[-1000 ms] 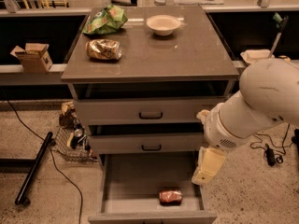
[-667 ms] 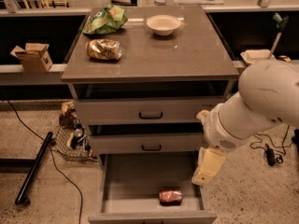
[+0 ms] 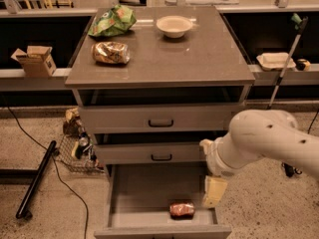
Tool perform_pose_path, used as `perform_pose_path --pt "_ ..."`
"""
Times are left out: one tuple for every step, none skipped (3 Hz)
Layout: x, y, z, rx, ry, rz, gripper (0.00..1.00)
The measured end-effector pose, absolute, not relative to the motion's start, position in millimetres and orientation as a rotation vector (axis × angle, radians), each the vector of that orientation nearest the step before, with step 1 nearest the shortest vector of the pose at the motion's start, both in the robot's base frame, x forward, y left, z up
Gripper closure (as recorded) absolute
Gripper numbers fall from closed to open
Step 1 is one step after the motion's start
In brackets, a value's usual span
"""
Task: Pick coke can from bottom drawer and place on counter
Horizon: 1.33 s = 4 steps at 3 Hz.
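Found the coke can point(image 3: 182, 209) lying on its side on the bare floor of the bottom drawer point(image 3: 144, 195), near the front wall and toward the right-hand side, with its long axis roughly left to right. Found the gripper point(image 3: 214, 192) just right of the can and slightly behind it, hanging downward from the white arm point(image 3: 264, 138) beside the drawer's right wall, apart from the can. Could not tell from this view whether the gripper was released or clenched; saw nothing held in it. Noted the counter point(image 3: 199, 59) above, carrying a green chip bag point(image 3: 112, 21), a gold-brown snack bag point(image 3: 110, 53) and a pale bowl point(image 3: 174, 26), with room judged available toward the front and right.

Judged the can light if empty and moderately weighty if full; could not tell which. Judged its thin metal wall stiff enough for a modest squeeze yet liable to dent under a hard one, and its painted skin smooth and somewhat slippery. Expected rolling on the flat floor from any off-centre nudge. Favoured taking hold across the middle of the cylinder, squeezing opposite sides of the curved wall in an approach from above. Advised against gripping by the silver ends, given the close front wall.
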<state>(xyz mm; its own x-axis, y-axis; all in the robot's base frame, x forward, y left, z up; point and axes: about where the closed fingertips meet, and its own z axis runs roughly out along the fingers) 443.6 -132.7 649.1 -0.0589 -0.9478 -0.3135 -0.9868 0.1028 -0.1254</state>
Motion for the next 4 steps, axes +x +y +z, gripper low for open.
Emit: perform_pose_path --pt "450.2 -123.3 565.2 -1.946 2.014 0.268 0.0" --pt "450.2 -123.3 565.2 -1.946 2.014 0.268 0.0" --pt "461.2 -118.3 536.9 -1.931 2.007 0.296 0.0" --pt "495.3 -106.6 472.2 -1.873 1.966 0.337 0.0"
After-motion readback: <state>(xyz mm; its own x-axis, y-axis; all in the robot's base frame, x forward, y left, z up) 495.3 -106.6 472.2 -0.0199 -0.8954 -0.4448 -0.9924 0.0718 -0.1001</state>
